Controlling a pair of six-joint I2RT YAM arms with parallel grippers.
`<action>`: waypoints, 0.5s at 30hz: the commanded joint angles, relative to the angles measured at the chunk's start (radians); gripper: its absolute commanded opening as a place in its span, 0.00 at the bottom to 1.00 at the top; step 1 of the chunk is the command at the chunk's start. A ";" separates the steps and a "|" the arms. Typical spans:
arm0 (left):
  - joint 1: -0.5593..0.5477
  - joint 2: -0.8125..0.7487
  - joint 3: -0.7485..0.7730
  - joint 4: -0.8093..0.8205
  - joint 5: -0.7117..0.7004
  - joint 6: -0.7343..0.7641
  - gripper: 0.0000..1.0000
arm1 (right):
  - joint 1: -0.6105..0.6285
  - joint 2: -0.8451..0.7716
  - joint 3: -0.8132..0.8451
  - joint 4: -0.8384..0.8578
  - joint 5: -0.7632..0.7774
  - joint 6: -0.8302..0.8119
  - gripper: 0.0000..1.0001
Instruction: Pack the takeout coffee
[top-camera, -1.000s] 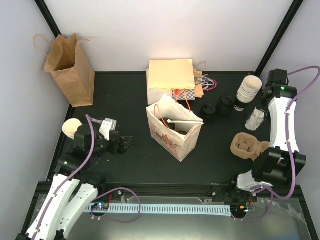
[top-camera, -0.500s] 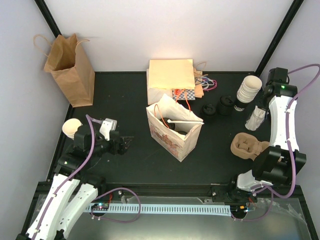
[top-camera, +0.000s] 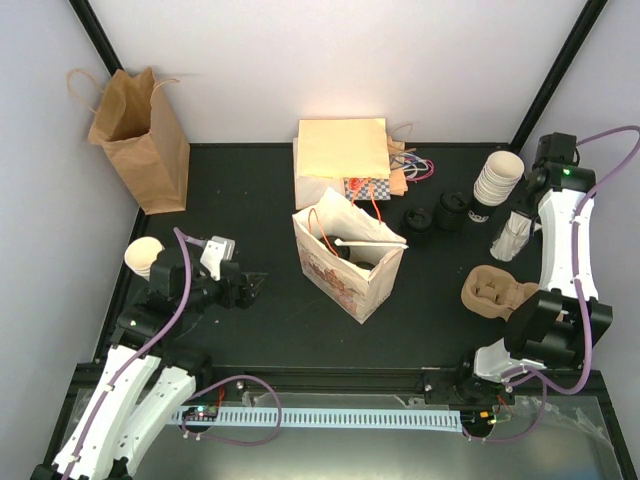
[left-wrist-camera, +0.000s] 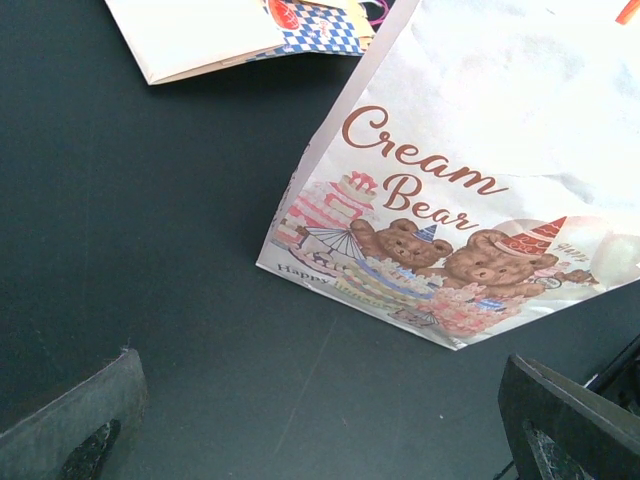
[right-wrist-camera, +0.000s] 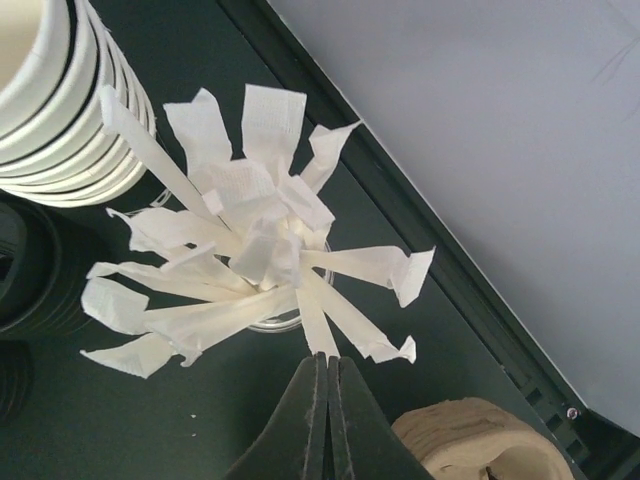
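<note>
A white "Cream Bear" paper bag (top-camera: 350, 265) (left-wrist-camera: 470, 170) stands open mid-table with a wrapped straw across its mouth. Something dark and round (top-camera: 346, 252) shows inside it; I cannot tell whether it is the takeout coffee's lid. My left gripper (top-camera: 255, 287) (left-wrist-camera: 315, 400) is open, high over the bare mat just left of the bag. My right gripper (top-camera: 518, 215) (right-wrist-camera: 328, 358) is shut on the tip of one paper-wrapped straw (right-wrist-camera: 318, 320) from the bunch standing in a glass (top-camera: 510, 238) (right-wrist-camera: 275, 320) at the right.
A stack of lidless cream cups (top-camera: 497, 178) (right-wrist-camera: 50, 100) and black lids (top-camera: 450, 212) sit left of the straw glass. A moulded cup carrier (top-camera: 495, 290) (right-wrist-camera: 480, 445) lies nearer me. A brown paper bag (top-camera: 140, 140) stands at back left, with flat bags (top-camera: 340, 150) at back centre.
The right gripper's fingers have closed onto a straw wrapper at the glass. The left arm and the bag have not moved.
</note>
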 joint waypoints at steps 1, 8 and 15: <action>-0.006 0.003 0.007 0.023 0.020 0.018 0.99 | -0.005 -0.007 0.043 -0.014 -0.019 0.001 0.01; -0.006 0.002 0.006 0.023 0.021 0.018 0.99 | -0.003 -0.032 0.104 -0.067 -0.054 0.004 0.01; -0.006 0.010 0.007 0.023 0.021 0.019 0.99 | 0.011 -0.033 0.257 -0.210 -0.081 0.061 0.01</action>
